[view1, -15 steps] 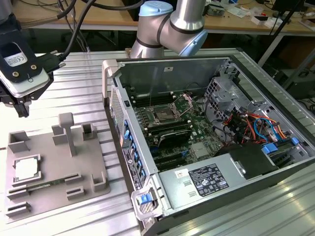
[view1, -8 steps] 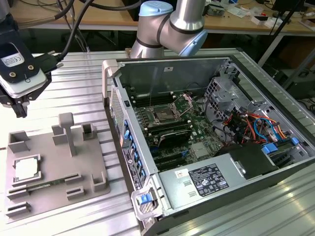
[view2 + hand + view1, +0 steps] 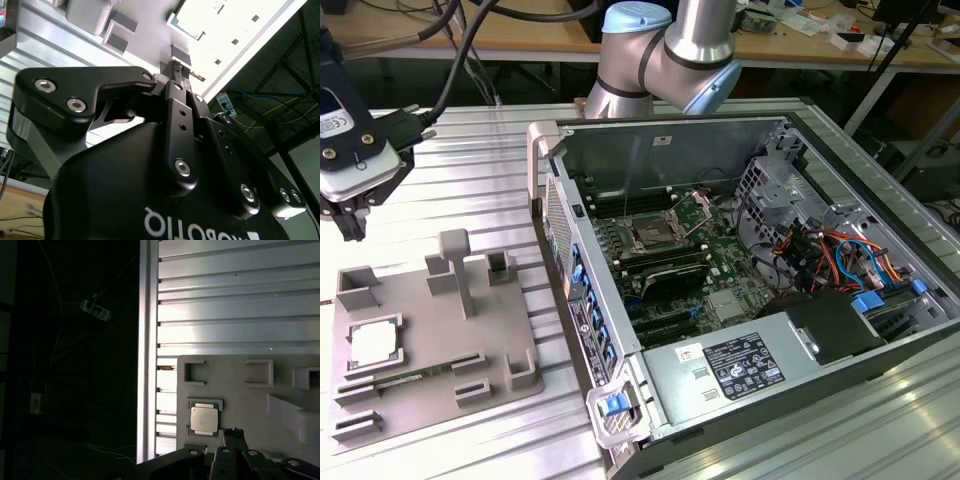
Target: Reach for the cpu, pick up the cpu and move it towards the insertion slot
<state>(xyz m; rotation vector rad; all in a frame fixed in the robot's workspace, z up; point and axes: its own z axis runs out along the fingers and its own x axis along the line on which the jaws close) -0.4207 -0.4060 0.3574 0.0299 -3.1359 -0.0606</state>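
One relation governs the reach: the cpu [image 3: 375, 342] lies flat in a square recess of the grey tray [image 3: 420, 325] at the exterior view's lower left, while the tool [image 3: 350, 220] hangs over the tray's far end at the exterior view's upper left, well apart from the chip and higher than it; from the fingertips, then, the chip lies downward and toward the exterior camera; being square, it has no long axis, only edges lined up with the tray's walls; in the first wrist view the cpu [image 3: 204, 420] shows silver top up, near the tool [image 3: 233, 432] along the line of sight; in the second wrist view the pads [image 3: 175, 66] appear pressed close with nothing between them, so I judge the tool clenched and empty; the insertion slot [image 3: 655, 235] sits on the green motherboard inside the open computer case [image 3: 650, 150], well to the exterior view's right of the tray; tray and case rest on a ribbed aluminium bench [image 3: 470, 190]; cluttered workshop desks stand behind.
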